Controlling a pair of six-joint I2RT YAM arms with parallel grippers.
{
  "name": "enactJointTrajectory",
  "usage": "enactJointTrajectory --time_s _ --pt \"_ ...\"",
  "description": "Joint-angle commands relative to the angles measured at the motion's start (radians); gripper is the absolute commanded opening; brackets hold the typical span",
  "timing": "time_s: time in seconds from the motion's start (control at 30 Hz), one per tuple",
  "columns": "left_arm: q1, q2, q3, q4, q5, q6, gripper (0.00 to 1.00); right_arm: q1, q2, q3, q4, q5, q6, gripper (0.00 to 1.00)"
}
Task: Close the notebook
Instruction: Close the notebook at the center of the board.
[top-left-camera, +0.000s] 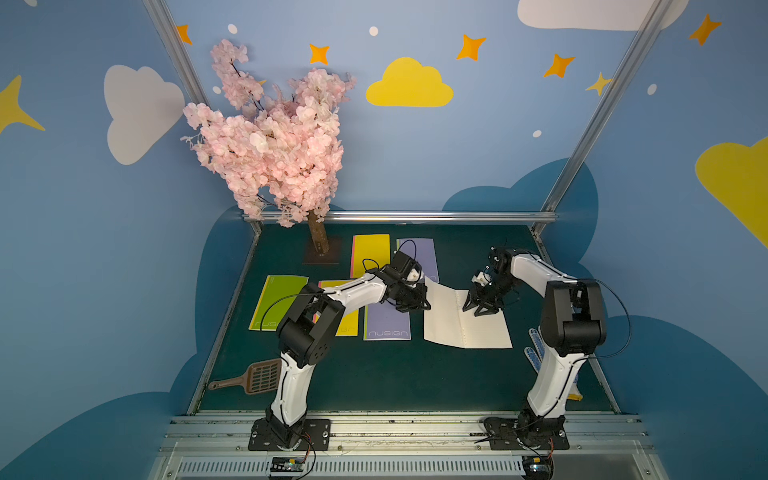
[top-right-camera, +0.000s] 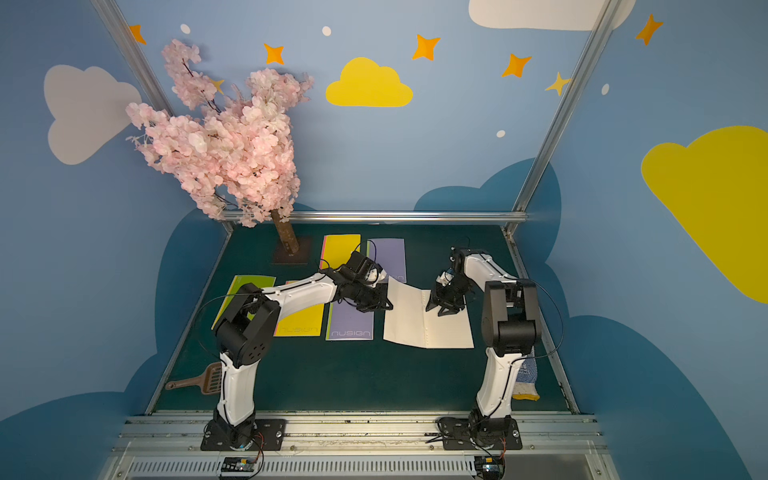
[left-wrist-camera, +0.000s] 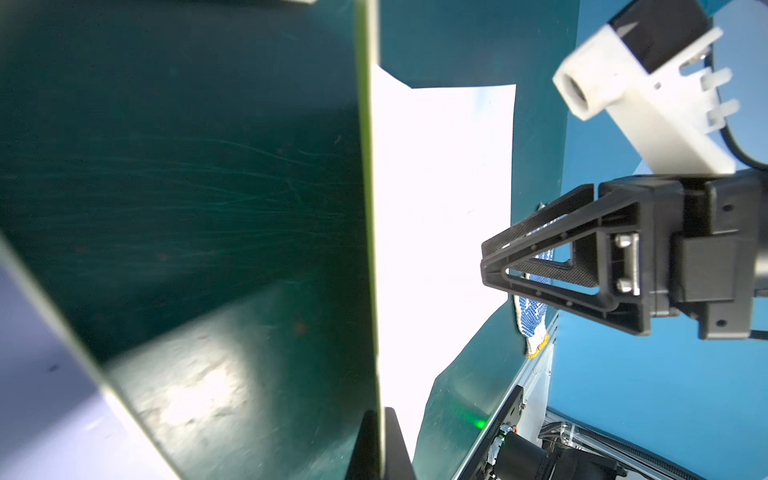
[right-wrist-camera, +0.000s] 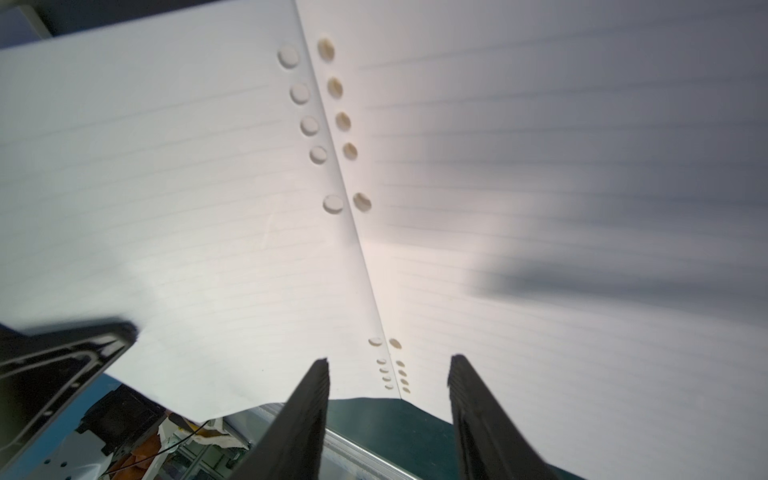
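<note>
Left wrist view: left gripper (left-wrist-camera: 380, 419) pinches the notebook's (left-wrist-camera: 440, 208) raised half; right gripper (right-wrist-camera: 390, 360), jaws apart, straddles the spine (right-wrist-camera: 353, 208). Best fold over slowly, keeping grip.

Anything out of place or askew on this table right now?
The open notebook stands out: its left half is bent up off the table, pinched by the left gripper. A brown scoop lies askew by the table's left edge; a glove sits half hidden behind the right arm.
</note>
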Motion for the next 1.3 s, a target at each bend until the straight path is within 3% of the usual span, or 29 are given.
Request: enactJointTrajectory --time_s 0.0,0.53,0.9,1.27 --pt "0.026 -0.056 -0.029 -0.042 -0.016 0.040 0.03 -0.003 -0.028 0.024 -0.005 -0.012 0.010 0.50" --pt "0.130 -0.184 -0.160 -0.150 0.007 0.135 0.03 -0.016 0.021 0.038 0.023 -0.026 0.016 0.50" --pt "0.167 -0.215 -0.150 -0.180 0.013 0.162 0.03 -0.018 0.027 0.001 0.050 -0.034 0.014 0.50" --pt "0.166 -0.236 -0.153 -0.147 0.034 0.148 0.19 -0.020 0.045 -0.023 0.079 -0.046 0.016 0.49"
